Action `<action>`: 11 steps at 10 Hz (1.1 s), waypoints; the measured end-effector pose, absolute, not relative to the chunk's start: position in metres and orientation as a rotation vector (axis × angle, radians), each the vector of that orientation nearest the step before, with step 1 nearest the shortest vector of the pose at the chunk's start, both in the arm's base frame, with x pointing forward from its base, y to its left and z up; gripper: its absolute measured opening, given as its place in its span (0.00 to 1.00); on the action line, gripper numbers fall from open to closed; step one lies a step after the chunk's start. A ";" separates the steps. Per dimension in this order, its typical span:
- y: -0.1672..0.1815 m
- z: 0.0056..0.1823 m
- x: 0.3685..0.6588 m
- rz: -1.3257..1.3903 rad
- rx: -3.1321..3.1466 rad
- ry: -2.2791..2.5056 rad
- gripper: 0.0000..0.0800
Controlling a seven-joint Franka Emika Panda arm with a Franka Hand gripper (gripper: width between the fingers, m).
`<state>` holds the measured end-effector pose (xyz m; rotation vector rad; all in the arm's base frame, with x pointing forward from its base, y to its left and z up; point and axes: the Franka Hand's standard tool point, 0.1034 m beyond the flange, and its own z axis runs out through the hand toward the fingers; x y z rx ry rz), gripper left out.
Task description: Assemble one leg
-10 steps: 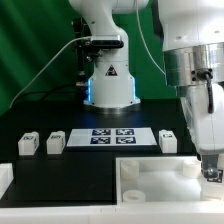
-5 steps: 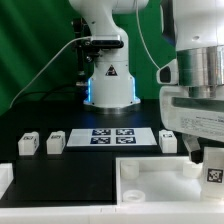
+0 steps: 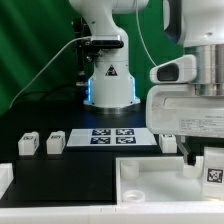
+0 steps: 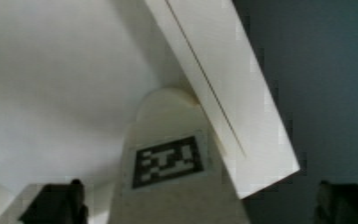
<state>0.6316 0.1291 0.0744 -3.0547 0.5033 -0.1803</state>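
A white leg (image 3: 213,171) with a square marker stands upright at the corner of the white tabletop (image 3: 150,181) on the exterior view's right. My gripper (image 3: 207,160) hangs over it, fingers on either side. In the wrist view the leg (image 4: 172,150) runs between the two dark fingertips (image 4: 53,203), with a gap on each side, so my gripper (image 4: 202,206) is open around it. The tabletop's floor (image 4: 51,100) and raised rim (image 4: 220,90) lie behind the leg.
Three more legs (image 3: 28,144) (image 3: 54,142) (image 3: 168,141) lie in a row on the black table. The marker board (image 3: 110,136) lies between them. The robot base (image 3: 108,82) is behind, and a white part (image 3: 4,180) sits at the left edge.
My hand has moved slightly at the same height and looms larger in the exterior view. The leg has stayed at the same corner of the tabletop.
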 end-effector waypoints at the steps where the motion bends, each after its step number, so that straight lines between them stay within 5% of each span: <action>1: 0.129 0.075 0.632 -0.190 -3.090 0.352 0.81; 3: 0.129 0.075 0.632 -0.187 -3.070 0.464 0.78; 4: 0.129 0.075 0.632 -0.186 -3.056 0.533 0.57; 5: 0.128 0.074 0.631 -0.178 -3.020 0.693 0.57; 6: 0.125 0.073 0.630 -0.169 -2.970 0.874 0.37; 11: 0.120 0.070 0.631 -0.116 -2.560 1.645 0.37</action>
